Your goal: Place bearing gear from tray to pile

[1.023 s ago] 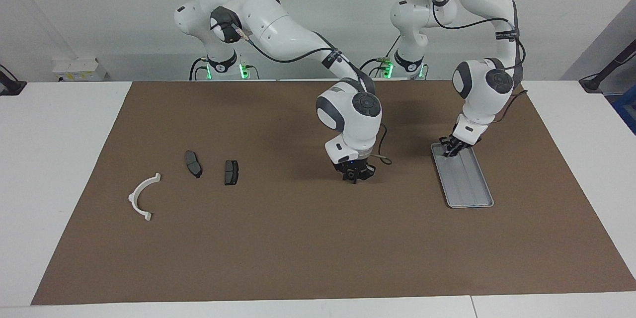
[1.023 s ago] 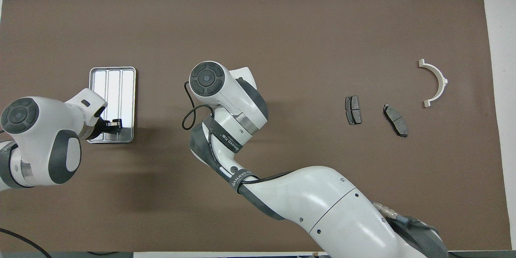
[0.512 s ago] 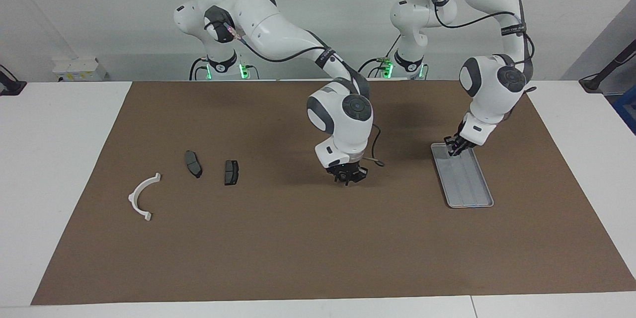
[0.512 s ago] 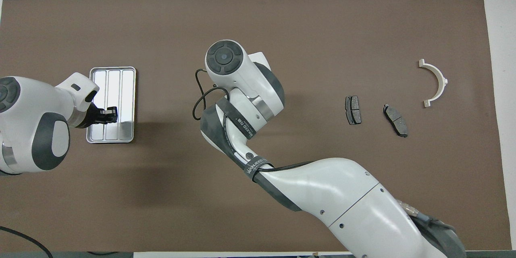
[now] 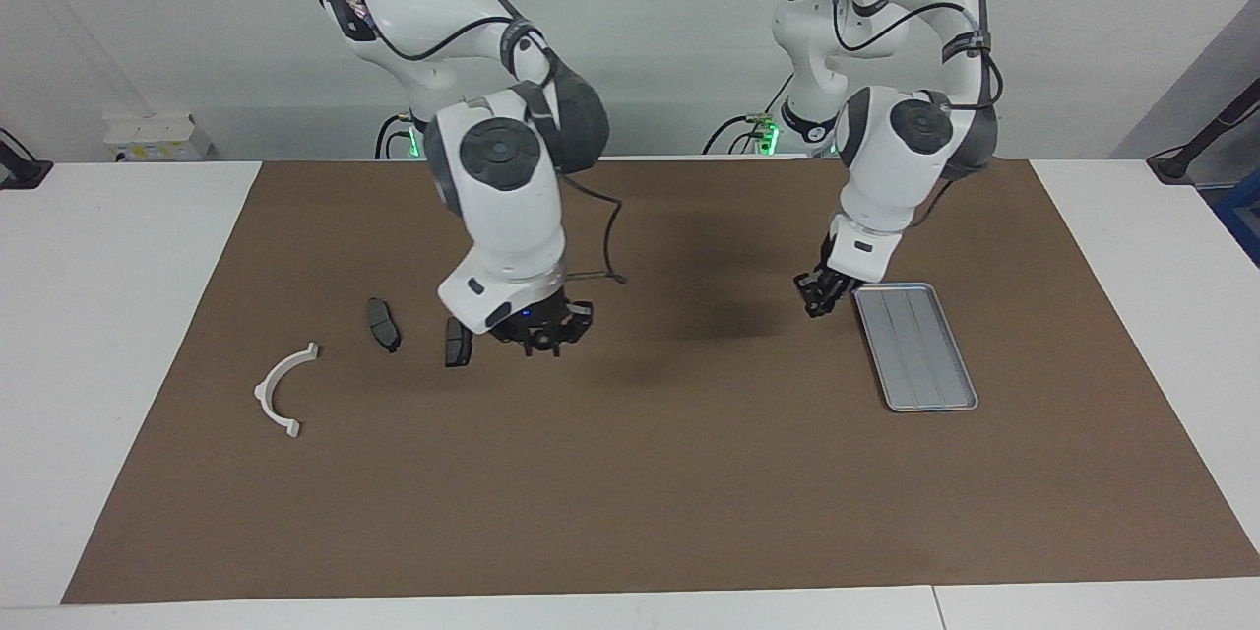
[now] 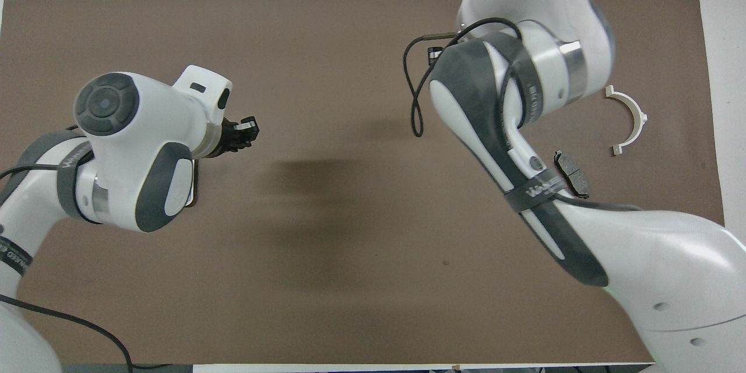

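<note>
The silver tray [image 5: 917, 346] lies toward the left arm's end of the mat, and its ridged floor shows bare. In the overhead view the left arm covers it. The bearing gear is not to be made out in either view. My left gripper [image 5: 816, 302] [image 6: 249, 127] is shut and hangs over the mat just beside the tray's corner, toward the middle. The pile holds a white bracket [image 5: 264, 389] [image 6: 640, 113] and two dark pads [image 5: 383, 324] [image 5: 456, 345]. My right gripper [image 5: 539, 343] hovers right beside the second pad. What it may carry is hidden.
The brown mat [image 5: 630, 492] covers most of the white table. In the overhead view only one pad [image 6: 571, 173] shows, since the right arm covers the other one. A loose cable loop [image 5: 600, 246] hangs from the right wrist.
My right arm has swung from the mat's middle to the pile and now hovers beside the pad. My left gripper has come out of the tray and moved toward the middle.
</note>
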Tool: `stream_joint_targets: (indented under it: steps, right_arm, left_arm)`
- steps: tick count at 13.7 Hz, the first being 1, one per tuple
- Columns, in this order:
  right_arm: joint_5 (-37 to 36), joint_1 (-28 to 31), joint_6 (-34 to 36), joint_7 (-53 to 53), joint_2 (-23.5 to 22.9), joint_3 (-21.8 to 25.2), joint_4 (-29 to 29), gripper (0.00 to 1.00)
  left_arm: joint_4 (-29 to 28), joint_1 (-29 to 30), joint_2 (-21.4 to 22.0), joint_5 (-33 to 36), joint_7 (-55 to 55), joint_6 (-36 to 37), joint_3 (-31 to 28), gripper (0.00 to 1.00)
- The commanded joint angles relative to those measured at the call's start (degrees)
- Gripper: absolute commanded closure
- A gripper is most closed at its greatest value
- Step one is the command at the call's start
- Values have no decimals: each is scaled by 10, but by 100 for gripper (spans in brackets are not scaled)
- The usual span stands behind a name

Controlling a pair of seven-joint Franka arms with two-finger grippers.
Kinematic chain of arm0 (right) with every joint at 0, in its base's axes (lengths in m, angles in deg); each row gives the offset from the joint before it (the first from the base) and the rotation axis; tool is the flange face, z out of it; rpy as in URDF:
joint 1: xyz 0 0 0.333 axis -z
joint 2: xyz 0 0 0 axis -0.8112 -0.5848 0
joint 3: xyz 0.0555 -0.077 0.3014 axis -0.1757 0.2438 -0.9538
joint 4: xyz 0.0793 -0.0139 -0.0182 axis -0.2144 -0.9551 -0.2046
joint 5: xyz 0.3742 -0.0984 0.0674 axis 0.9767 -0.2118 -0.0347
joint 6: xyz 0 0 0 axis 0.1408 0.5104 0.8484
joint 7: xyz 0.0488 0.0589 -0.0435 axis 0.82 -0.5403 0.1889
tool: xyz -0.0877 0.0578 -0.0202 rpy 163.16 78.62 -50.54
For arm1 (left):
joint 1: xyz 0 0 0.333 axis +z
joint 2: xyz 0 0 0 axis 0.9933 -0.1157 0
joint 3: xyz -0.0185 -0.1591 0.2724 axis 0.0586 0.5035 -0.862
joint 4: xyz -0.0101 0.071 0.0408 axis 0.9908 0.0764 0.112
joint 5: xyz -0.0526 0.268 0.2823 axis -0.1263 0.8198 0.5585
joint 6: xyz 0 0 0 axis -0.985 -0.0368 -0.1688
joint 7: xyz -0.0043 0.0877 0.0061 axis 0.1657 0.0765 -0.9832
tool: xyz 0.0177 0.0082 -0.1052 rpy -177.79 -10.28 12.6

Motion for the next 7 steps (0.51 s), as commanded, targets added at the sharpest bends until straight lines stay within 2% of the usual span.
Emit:
stream_joint_targets:
  steps: [1,3,4,7]
  right_arm:
    - [0,66,-10,147,4,-11,-18,100]
    - [-13,99,-38,212,5,-11,-40,100]
    - [-15,120,-65,239,7,-11,-66,100]
    - [-16,161,-190,299,8,-11,-154,100]
  left_arm:
    - [96,-76,-86,1,-104,21,-11,100]
    - [163,-129,-170,7,-164,18,-14,100]
    - [184,-137,-191,22,-183,11,-14,100]
    - [179,-137,-203,28,-187,-12,-14,100]
